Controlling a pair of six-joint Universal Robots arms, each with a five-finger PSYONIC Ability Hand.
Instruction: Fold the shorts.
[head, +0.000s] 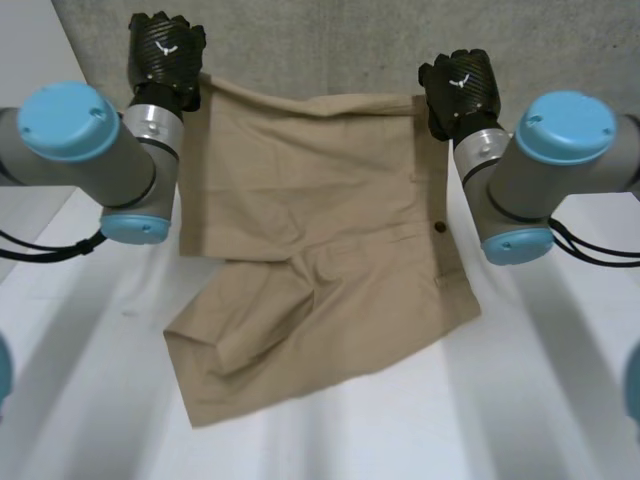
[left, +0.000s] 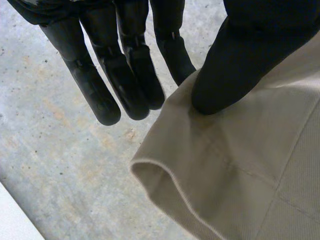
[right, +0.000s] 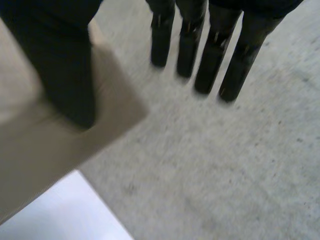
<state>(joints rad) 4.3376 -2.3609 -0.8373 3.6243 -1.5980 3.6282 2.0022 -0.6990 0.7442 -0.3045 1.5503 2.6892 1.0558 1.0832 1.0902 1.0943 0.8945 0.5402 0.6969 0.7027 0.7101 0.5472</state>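
Note:
Tan shorts (head: 310, 260) are held up over the white table (head: 80, 400), waistband on the right and legs toward the left, the near-left leg creased. My left hand (head: 165, 55) is at the far left corner. In its wrist view the thumb (left: 240, 55) presses on the hemmed corner of the shorts (left: 240, 175) against the nearest straight finger, pinching it. My right hand (head: 462, 88) is at the far right corner. There its fingers (right: 215, 55) stand straight and apart from the cloth, while the thumb rests on the shorts' corner (right: 45, 150).
Grey concrete floor (head: 320, 40) lies beyond the table's far edge, under both hands. The white tabletop extends to the left, right and near side of the shorts. Both grey forearms reach over the table's sides toward the far edge.

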